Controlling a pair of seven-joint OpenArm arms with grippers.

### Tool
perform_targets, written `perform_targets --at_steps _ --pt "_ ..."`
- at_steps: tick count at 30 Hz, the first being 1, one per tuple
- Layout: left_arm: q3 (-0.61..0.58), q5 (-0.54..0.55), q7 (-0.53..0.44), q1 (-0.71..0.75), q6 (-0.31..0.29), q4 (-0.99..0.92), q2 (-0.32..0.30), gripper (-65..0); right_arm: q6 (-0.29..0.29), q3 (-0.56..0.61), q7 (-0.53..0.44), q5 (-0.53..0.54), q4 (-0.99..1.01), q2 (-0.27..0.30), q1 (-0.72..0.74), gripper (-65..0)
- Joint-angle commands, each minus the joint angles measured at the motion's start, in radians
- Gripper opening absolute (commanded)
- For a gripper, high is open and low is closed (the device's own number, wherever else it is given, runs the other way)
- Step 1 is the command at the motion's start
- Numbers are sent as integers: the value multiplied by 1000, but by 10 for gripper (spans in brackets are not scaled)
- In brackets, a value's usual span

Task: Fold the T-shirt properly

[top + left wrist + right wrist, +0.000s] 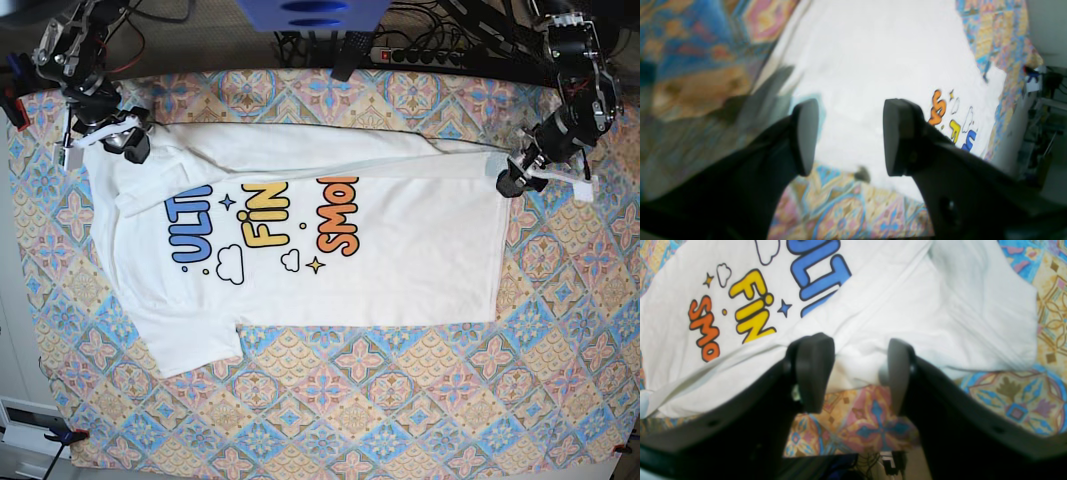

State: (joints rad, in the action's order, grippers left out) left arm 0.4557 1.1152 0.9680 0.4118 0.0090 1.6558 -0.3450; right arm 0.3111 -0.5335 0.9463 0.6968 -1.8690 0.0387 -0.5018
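Observation:
The white T-shirt (400, 270) lies flat on the patterned cloth, print up, neck end at the base view's left. A strip along its far edge is folded over onto the front. My left gripper (512, 180) hovers at the far hem corner on the base view's right. In the left wrist view it (851, 113) is open over plain white fabric (873, 50), with nothing between the fingers. My right gripper (133, 148) is at the far shoulder corner on the left. In the right wrist view it (857, 353) is open above the T-shirt's edge (907, 306).
A colourful patterned tablecloth (400, 400) covers the table. A power strip and cables (420, 50) run along the back edge, beside a blue object (310, 12). A clamp (65, 436) holds the cloth at the near left corner. The table's edge drops off near the right gripper (880, 460).

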Motion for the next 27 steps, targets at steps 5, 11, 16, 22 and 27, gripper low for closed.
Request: perform_targets --at_steps 5,11,16,22,27 --pt "50 27 -5 89 -4 99 -15 -345 7 -4 -17 17 -14 11 -1 -365" --pt "45 10 -10 72 -4 77 -7 -345 7 -3 -17 17 -14 11 -1 -365" --pt "2 7 -5 23 -4 4 16 -346 7 -3 -17 17 -14 11 -1 -365" --pt "-2 7 -5 -20 -4 -55 21 -346 7 -4 -17 19 -14 11 -1 -365" --pt "-2 7 -8 -64 -5 -67 21 -435 7 -4 -17 19 -14 11 -1 -365"
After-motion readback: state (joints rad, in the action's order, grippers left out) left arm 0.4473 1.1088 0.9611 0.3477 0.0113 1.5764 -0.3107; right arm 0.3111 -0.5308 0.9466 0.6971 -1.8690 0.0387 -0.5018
